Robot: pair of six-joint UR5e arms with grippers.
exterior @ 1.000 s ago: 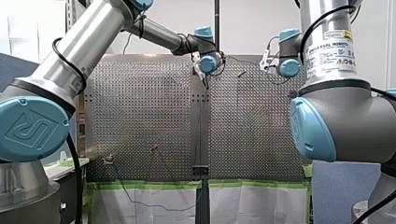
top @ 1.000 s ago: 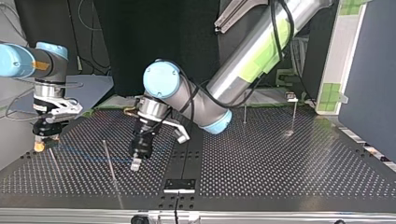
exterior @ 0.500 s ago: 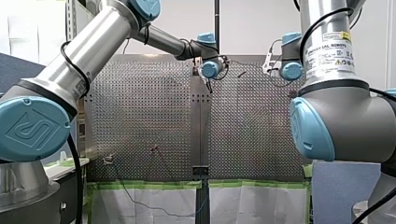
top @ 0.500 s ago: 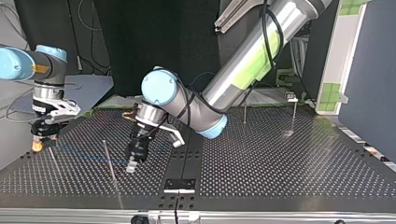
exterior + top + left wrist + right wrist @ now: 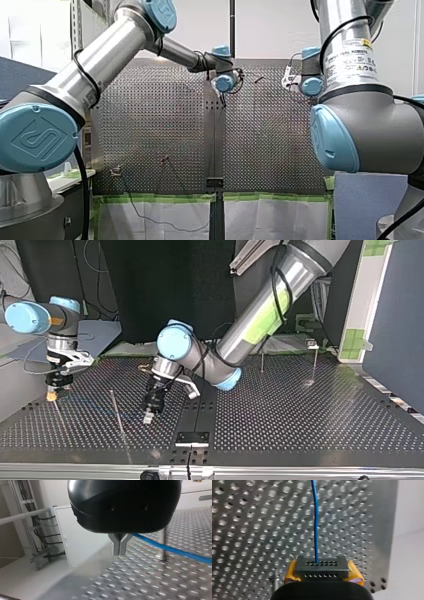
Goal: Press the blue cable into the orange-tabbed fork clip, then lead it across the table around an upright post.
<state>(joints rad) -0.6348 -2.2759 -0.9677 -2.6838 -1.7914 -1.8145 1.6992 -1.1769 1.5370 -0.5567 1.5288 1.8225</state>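
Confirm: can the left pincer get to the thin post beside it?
Likely yes. My left pincer, shut but empty, hangs just beside the upright post; nothing stands on the perforated table between them. The cable runs past the post to my right pincer.

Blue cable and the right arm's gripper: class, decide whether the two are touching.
Not touching. The right wrist view shows the blue cable running straight into the dark block held by the right gripper, between its yellow pads, with no gap.
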